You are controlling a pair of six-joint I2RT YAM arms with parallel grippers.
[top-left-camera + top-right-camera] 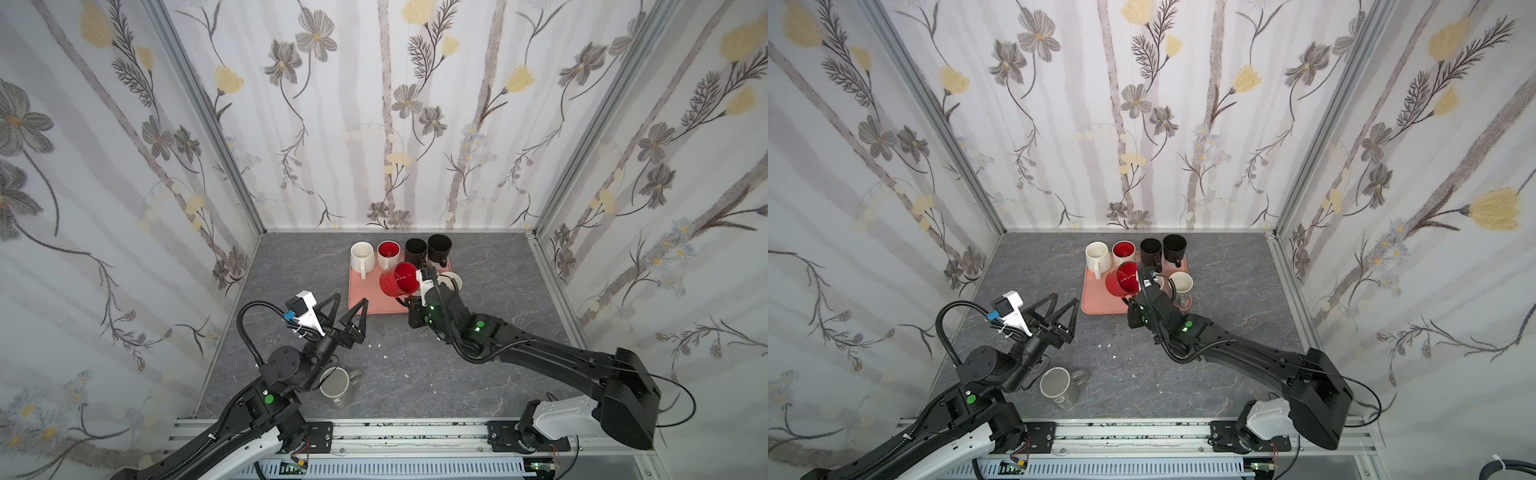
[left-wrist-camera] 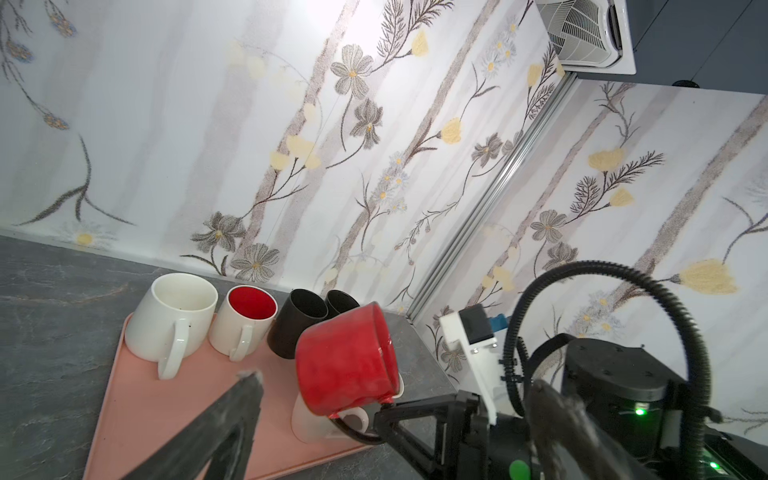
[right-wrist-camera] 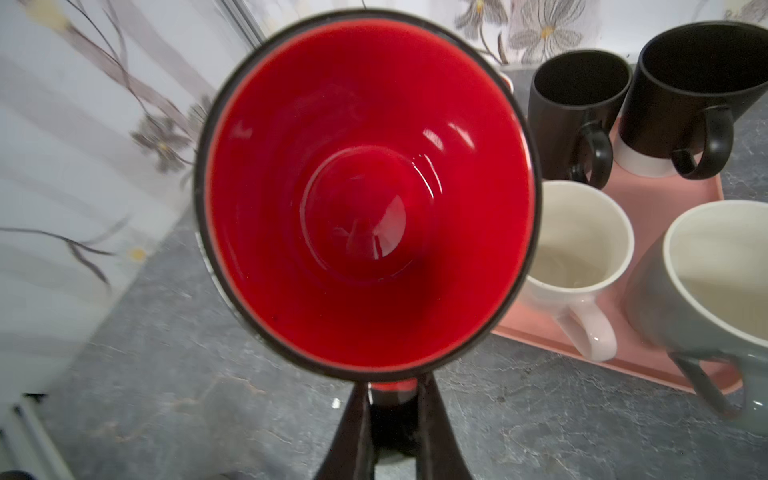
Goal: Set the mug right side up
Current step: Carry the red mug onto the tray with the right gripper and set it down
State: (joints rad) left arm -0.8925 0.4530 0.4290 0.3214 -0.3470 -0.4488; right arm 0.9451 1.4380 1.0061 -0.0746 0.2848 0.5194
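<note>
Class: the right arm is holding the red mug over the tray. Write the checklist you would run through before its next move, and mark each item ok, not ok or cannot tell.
1. Grip: right gripper shut on the red mug at its handle: ok.
2. Mug upright: it is tilted, with the mouth facing sideways: not ok.
3. Bare spot on the tray to set it down: ok.
4. The left gripper is open, empty and apart from the red mug: ok.
5. Gap between the red mug and the cream mug beside it: cannot tell.
</note>
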